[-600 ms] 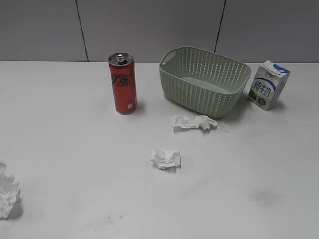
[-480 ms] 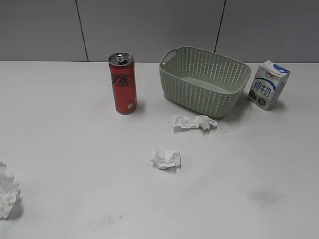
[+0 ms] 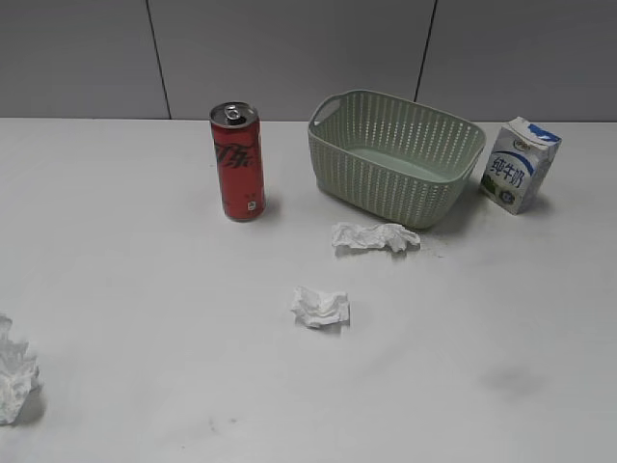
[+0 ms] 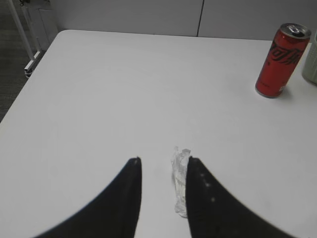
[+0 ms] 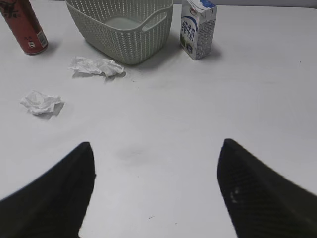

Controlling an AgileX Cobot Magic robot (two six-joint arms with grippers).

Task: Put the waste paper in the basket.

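Note:
Three crumpled white waste paper wads lie on the white table. One (image 3: 374,236) lies just in front of the pale green basket (image 3: 395,183), one (image 3: 321,308) lies mid-table, and one (image 3: 14,378) is at the left edge of the exterior view. In the left wrist view my left gripper (image 4: 163,161) is open, with a wad (image 4: 179,183) on the table well below its empty fingers. My right gripper (image 5: 156,145) is wide open and empty over bare table. It is well short of the two wads (image 5: 96,65) (image 5: 42,101) and the basket (image 5: 119,37). Neither gripper shows in the exterior view.
A red can (image 3: 237,162) stands upright left of the basket and also shows in the left wrist view (image 4: 280,60). A white-and-blue milk carton (image 3: 521,164) stands right of the basket. The table's left edge (image 4: 25,89) drops to the floor.

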